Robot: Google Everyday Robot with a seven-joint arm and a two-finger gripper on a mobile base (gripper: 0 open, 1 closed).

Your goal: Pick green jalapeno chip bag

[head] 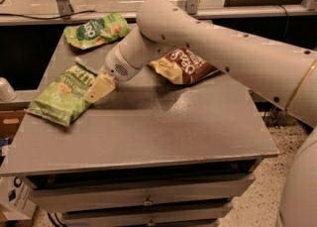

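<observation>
The green jalapeno chip bag (62,94) lies flat at the left of the grey table (163,132). It is olive-green and crinkled, with pale lettering and a small red-orange picture. My gripper (98,89) hangs from the white arm that reaches in from the right. Its cream-coloured finger (101,87) is over the bag's right edge, at or just above it. I cannot tell whether it touches the bag.
A smaller, brighter green bag (96,30) lies at the table's back left. A brown and cream bag (184,66) lies at the back centre, partly under my arm. Drawers sit below the table's front edge. A rail and glass wall stand behind.
</observation>
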